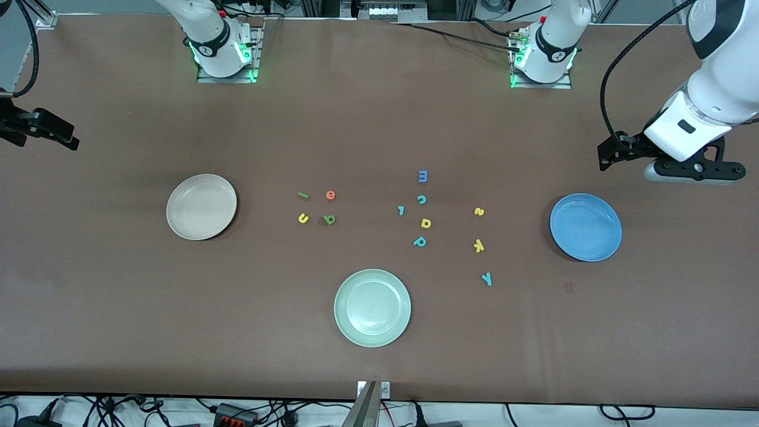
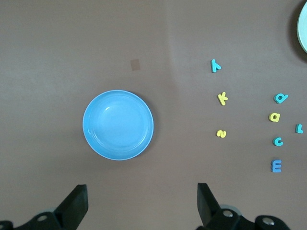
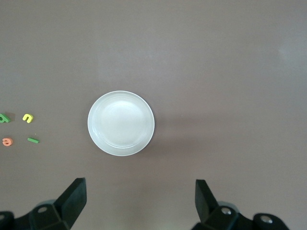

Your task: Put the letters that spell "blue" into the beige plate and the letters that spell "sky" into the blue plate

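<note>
The beige plate (image 1: 201, 206) (image 3: 121, 123) lies toward the right arm's end. Beside it sit the green "l" (image 1: 303, 194), orange "e" (image 1: 331, 194), yellow "u" (image 1: 303, 219) and dark green "b" (image 1: 329, 220). The blue plate (image 1: 586, 227) (image 2: 118, 125) lies toward the left arm's end. Beside that one are the yellow "s" (image 1: 479, 212), yellow "k" (image 1: 478, 245) and teal "y" (image 1: 487, 279). My left gripper (image 1: 606, 155) (image 2: 142, 203) hangs open and holds nothing, over bare table by the blue plate. My right gripper (image 1: 70, 137) (image 3: 140, 201) is open too, high over the table by the beige plate.
A pale green plate (image 1: 372, 307) lies nearest the front camera, mid-table. Between the two letter groups sit a blue "m" (image 1: 423, 176), teal "c" (image 1: 421, 200), a small teal letter (image 1: 401, 210), a rounded yellow letter (image 1: 426, 223) and a teal "p" (image 1: 420, 241).
</note>
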Action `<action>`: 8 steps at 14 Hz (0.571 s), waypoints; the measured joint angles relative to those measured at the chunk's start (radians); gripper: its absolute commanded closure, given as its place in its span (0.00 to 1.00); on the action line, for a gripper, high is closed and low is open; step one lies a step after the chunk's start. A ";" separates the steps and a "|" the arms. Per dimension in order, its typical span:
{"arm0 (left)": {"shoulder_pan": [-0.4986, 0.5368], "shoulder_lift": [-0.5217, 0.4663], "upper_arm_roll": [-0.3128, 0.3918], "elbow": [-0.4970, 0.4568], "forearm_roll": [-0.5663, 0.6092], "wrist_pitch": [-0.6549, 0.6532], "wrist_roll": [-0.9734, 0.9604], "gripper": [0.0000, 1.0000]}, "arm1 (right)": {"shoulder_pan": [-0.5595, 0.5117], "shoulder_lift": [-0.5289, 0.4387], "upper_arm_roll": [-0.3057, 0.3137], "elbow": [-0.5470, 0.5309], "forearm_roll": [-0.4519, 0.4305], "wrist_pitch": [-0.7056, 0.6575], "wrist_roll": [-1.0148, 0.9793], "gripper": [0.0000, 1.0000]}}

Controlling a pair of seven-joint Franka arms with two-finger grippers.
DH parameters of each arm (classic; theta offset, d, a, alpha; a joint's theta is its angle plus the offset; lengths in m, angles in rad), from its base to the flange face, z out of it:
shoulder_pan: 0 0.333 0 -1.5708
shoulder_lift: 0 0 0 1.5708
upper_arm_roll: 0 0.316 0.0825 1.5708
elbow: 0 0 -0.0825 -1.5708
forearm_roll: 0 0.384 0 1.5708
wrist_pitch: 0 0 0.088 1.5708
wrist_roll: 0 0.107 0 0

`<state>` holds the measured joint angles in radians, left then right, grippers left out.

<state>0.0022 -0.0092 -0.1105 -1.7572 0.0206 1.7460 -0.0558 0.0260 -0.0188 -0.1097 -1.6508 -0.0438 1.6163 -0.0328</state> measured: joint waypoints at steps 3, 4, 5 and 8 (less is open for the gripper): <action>0.000 0.000 -0.004 0.002 0.000 -0.002 0.000 0.00 | 0.000 -0.001 0.000 0.000 0.000 -0.003 0.000 0.00; 0.000 -0.001 -0.006 0.003 0.000 -0.006 0.000 0.00 | 0.000 -0.001 0.000 -0.001 0.000 -0.006 0.000 0.00; 0.000 -0.001 -0.009 0.004 0.000 -0.013 0.000 0.00 | 0.000 -0.001 0.000 -0.001 0.000 -0.007 0.000 0.00; 0.000 -0.001 -0.015 0.007 0.000 -0.019 0.000 0.00 | 0.001 -0.001 0.002 -0.001 0.000 -0.018 0.000 0.00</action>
<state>0.0022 -0.0103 -0.1257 -1.7499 0.0206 1.7270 -0.0555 0.0270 -0.0200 -0.1080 -1.6517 -0.0438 1.5979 -0.0328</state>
